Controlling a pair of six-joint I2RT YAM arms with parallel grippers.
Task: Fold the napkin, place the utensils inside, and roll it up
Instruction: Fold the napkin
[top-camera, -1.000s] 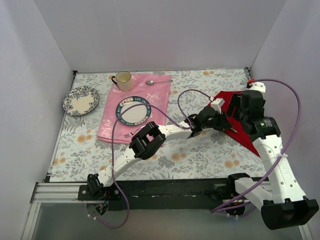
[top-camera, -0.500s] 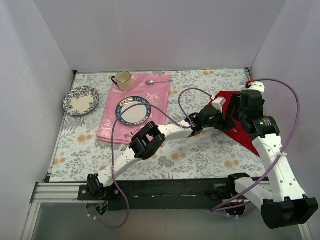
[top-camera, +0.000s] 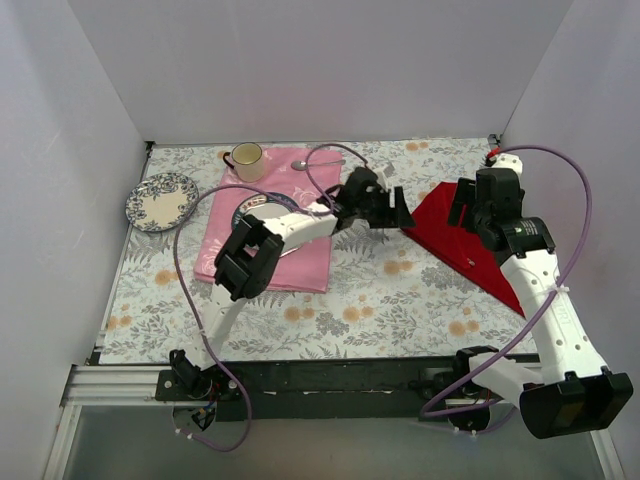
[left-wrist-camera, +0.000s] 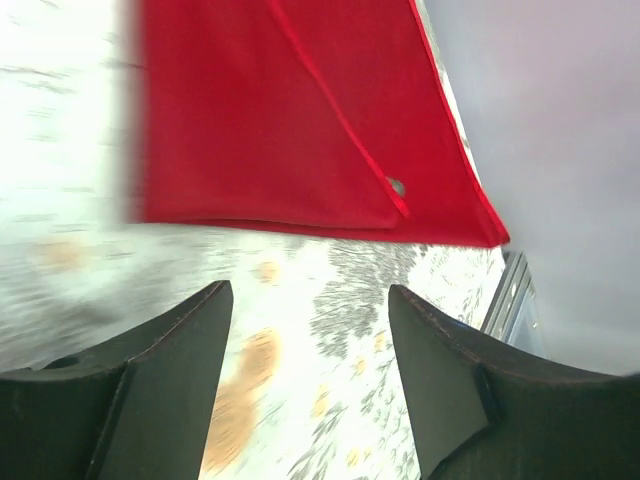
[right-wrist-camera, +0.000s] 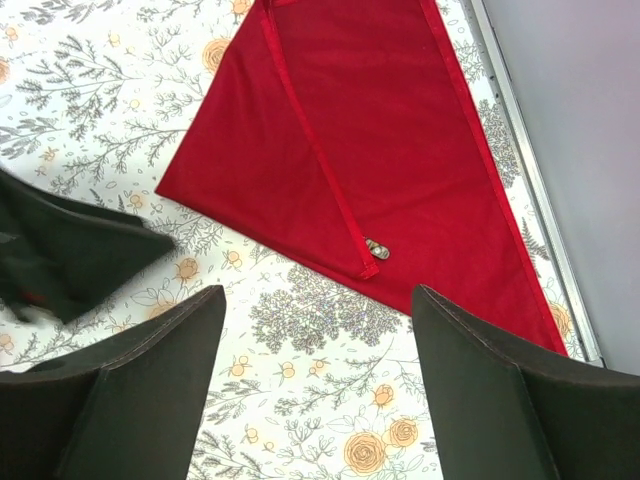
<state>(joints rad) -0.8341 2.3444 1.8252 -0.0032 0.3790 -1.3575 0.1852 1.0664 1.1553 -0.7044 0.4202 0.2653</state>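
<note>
Floral tablecloth (top-camera: 380, 300), with the napkin (top-camera: 440, 225) folded to a triangle at far right. My left claw (top-camera: 397, 215) hangs spread and empty beside its corner, my right claw (top-camera: 470, 205) likewise above it. I'd fetch the spoon (top-camera: 318, 162) next, pinching mid-handle, coming in low.

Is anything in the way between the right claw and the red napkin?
No, nothing I can see. The right claw hangs open over the napkin, with only air between them. The left claw is open too, off to the side by the napkin's corner, not on top of it.
</note>
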